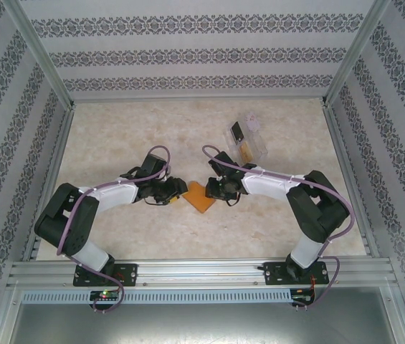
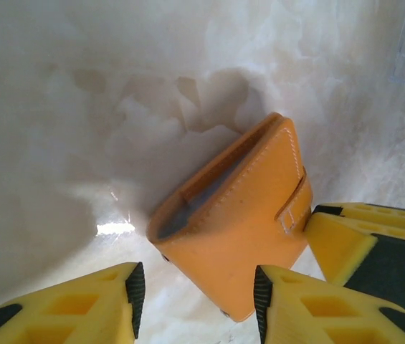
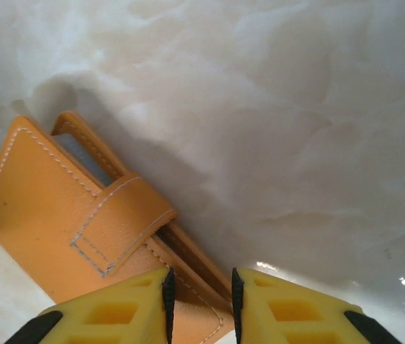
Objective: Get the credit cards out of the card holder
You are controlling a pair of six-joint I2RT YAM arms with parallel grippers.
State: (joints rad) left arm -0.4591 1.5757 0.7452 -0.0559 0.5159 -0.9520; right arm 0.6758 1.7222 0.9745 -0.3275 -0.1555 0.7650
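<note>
1 orange card holder on tabletop, left pincer at 9 o'clock, parted, right pincer at 3 o'clock, grip unclear

Both arms bent inward; left gripper facing right gripper, both low; left jaws apart, right narrower.

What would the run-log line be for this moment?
card holder: on table, tab shut | left gripper: jaws apart around its corner | right gripper: jaws narrow over tab edge, grip unclear
</note>
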